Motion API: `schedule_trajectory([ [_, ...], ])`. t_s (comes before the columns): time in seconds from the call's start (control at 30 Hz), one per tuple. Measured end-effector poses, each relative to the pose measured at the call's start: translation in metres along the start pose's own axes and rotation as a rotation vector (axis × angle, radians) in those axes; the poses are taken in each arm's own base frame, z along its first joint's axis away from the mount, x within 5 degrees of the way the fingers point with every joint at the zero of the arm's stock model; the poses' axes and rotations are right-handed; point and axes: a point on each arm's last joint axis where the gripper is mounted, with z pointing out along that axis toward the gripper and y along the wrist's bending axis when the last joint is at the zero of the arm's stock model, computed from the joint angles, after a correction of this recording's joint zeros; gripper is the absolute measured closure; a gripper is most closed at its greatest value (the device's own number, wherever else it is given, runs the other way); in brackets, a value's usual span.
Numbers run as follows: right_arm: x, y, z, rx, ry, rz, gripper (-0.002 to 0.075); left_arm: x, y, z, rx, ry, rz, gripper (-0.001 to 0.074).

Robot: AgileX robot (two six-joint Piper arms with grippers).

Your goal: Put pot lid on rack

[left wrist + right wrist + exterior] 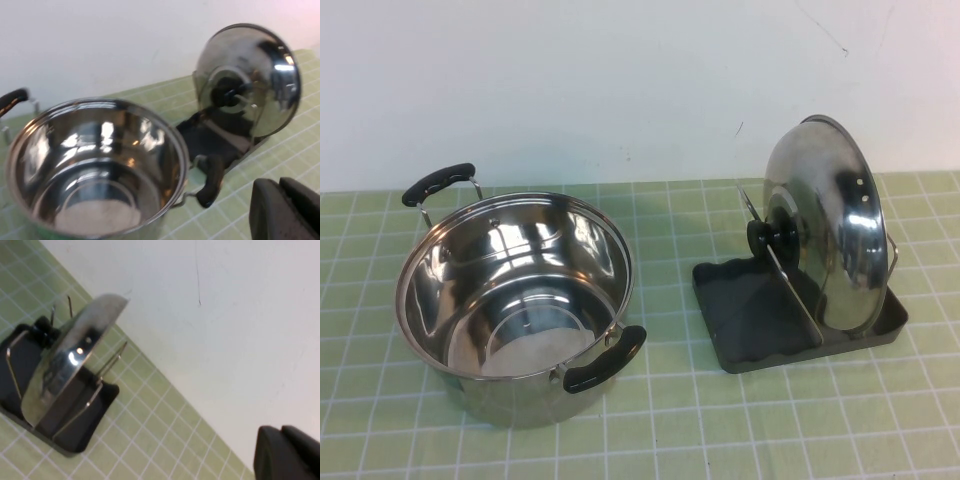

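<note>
Now pot lid (830, 235) upright in rack (740, 330), left hand (285, 210), right hand (287, 452) apart

- Left gripper (287, 210) is showing only as a dark edge in its own wrist view, hanging above the counter.
- Right gripper (287, 455) is likewise hanging aloft, barely in view.

I find even, bright overhead light. Glare streaks the pot lid (830, 225) and the pot (515, 300) interior. Soft shadows fall on the surface (720, 430). Both wrist views are blurred.
</note>
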Motion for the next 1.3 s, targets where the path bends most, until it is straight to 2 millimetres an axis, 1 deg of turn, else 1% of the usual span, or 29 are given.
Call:
schedule_trajectory([
  [0.1,0.011,0.022,-0.014,0.020,-0.076,-0.027,0.0720,0.012,-0.003,0.007,0.069,-0.057,0.027,0.0736],
  [0.23,0.038,0.054,-0.022,0.029,-0.100,-0.030,0.0720,0.037,-0.008,0.024,0.160,-0.130,0.068,0.0736],
  [0.37,0.067,0.090,-0.025,0.001,-0.122,0.002,0.0720,0.060,-0.011,0.038,0.215,-0.201,0.167,0.0736],
  [0.47,0.086,0.117,-0.024,-0.036,-0.173,0.056,0.0720,0.077,-0.011,0.047,0.236,-0.197,0.216,0.0736],
  [0.57,0.105,0.139,-0.021,-0.044,-0.213,0.086,0.0721,0.089,-0.010,0.052,0.245,-0.170,0.200,0.0736],
  [0.67,0.121,0.156,-0.020,-0.024,-0.246,0.098,0.0721,0.095,-0.009,0.055,0.246,-0.152,0.171,0.0736],
  [0.8,0.136,0.171,-0.019,-0.008,-0.267,0.092,0.0722,0.096,-0.009,0.055,0.245,-0.147,0.165,0.0736],
  [0.97,0.147,0.182,-0.010,-0.056,-0.234,0.103,0.0722,0.096,-0.009,0.055,0.245,-0.147,0.167,0.0736],
  [1.07,0.150,0.186,-0.008,-0.089,-0.216,0.099,0.0724,0.096,-0.009,0.055,0.245,-0.147,0.165,0.0736],
  [1.3,0.150,0.186,-0.008,-0.093,-0.215,0.097,0.0725,0.096,-0.009,0.055,0.246,-0.145,0.153,0.0736],
])
